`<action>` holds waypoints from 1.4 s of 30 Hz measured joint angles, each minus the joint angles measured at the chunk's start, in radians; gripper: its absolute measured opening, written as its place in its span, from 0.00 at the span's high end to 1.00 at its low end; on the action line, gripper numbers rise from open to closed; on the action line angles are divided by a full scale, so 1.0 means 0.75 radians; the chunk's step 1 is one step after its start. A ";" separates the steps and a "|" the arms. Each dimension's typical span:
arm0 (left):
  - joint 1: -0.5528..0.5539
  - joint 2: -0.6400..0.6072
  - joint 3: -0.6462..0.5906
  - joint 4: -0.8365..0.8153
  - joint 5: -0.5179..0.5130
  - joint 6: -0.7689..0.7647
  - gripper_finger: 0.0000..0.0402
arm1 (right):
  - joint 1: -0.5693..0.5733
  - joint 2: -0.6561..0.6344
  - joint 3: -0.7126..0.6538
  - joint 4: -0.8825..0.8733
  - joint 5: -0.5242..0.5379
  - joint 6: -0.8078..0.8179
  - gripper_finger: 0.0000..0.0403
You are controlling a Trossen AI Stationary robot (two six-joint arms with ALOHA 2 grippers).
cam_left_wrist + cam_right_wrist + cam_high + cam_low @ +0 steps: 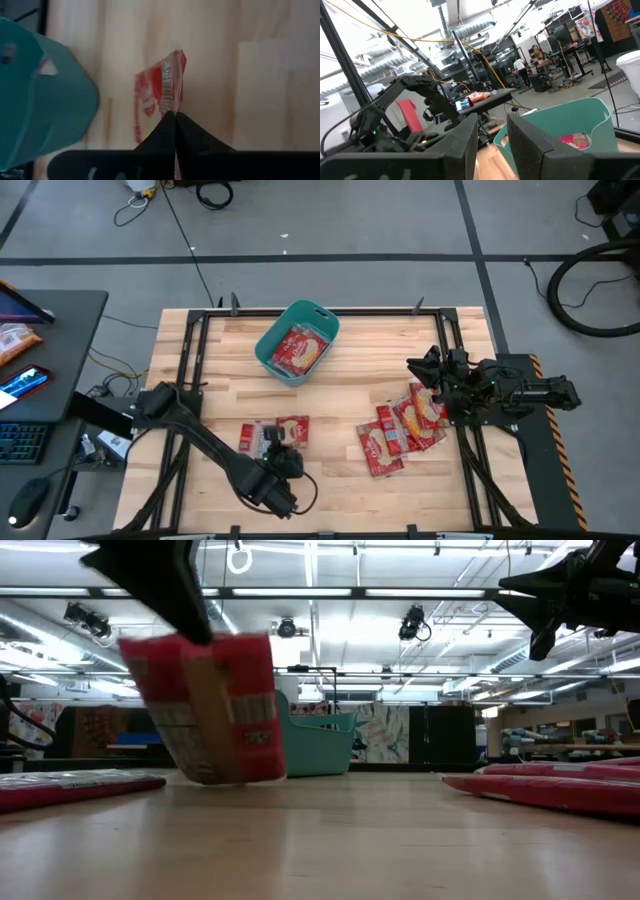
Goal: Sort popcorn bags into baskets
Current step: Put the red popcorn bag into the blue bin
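My left gripper (pixel 273 442) (pixel 185 615) is over the table's near middle, shut on a red popcorn bag (pixel 212 710) that hangs below it. Another red bag (pixel 70 785) lies flat on the table beside it. A pile of several red bags (pixel 405 430) lies on the table's right half. The teal tub (pixel 297 340) stands at the far middle with red bags (pixel 298 350) inside. My right gripper (pixel 425 366) (pixel 490 135) is open, raised above the table at the right, beyond the pile, pointing toward the tub (pixel 560 130). My left gripper pinches the popcorn bag by its top edge (pixel 172 107) between its two shut fingers (pixel 187 130), coming from above and pointing down. The bag hangs tilted below the fingers. I cannot tell whether its lower edge (pixel 215 780) rests on the table or is just above it.
Bare wooden tabletop (pixel 350 395) lies between the tub and the bags. Black rails (pixel 190 350) run along the table's left and right sides. A dark desk with a keyboard and an orange packet (pixel 15 340) stands off the table's left.
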 joint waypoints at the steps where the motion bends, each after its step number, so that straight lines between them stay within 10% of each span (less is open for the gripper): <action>1: 0.001 -0.017 0.000 -0.010 -0.014 0.005 1.00 | 0.000 0.000 0.000 0.001 0.000 0.000 0.72; 25: 0.203 -0.264 0.001 0.168 -0.085 0.516 1.00 | 0.000 0.000 0.000 0.001 0.001 0.000 0.72; 42: 0.545 -0.328 0.001 0.559 0.259 1.128 1.00 | -0.001 0.000 0.000 0.001 0.001 0.000 0.72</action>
